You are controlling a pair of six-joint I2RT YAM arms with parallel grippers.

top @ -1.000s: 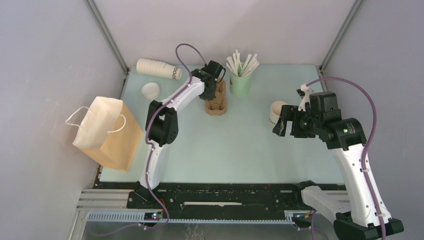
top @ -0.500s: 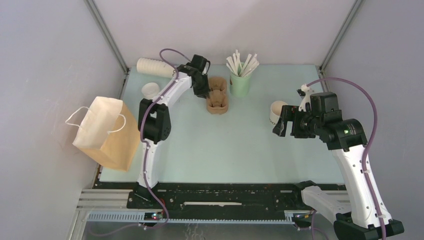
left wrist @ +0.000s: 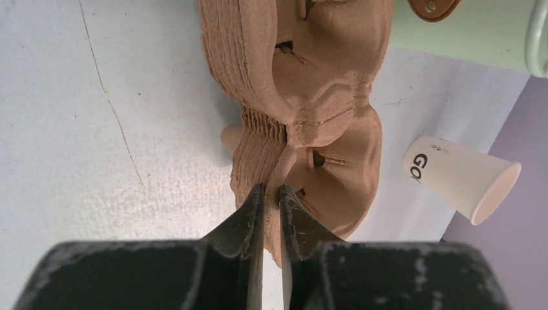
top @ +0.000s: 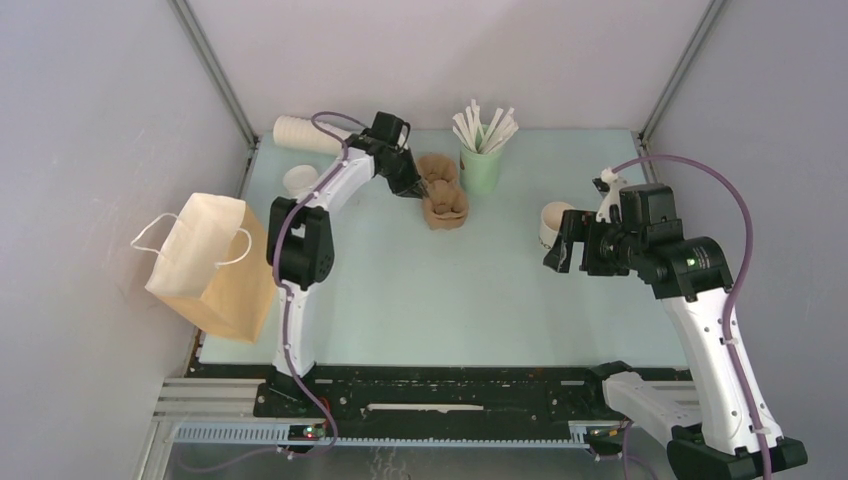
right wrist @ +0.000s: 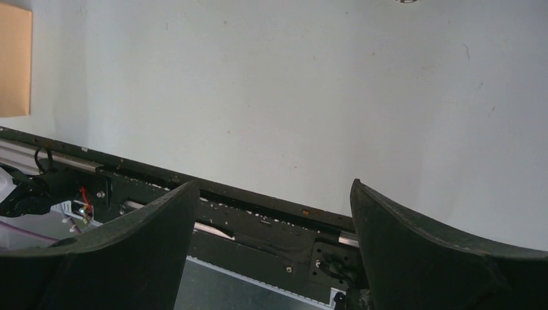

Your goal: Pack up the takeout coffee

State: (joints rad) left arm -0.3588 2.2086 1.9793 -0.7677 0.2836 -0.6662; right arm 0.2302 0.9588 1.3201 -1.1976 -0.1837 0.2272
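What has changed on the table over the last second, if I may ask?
The left end effector turned and now pinches the edge of the brown cup carrier, whose near end has twisted slightly rightward. The right end effector, coffee cup and paper bag stayed put.

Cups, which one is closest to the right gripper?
The lone cream cup, right beside the right gripper; the green cup and the cup stack sit farther left.

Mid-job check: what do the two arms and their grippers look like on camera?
The left arm and right arm have white links and black joints, each trailing a purple cable. A small green light shows on the right one. The left gripper and right gripper have black, tapering fingers.
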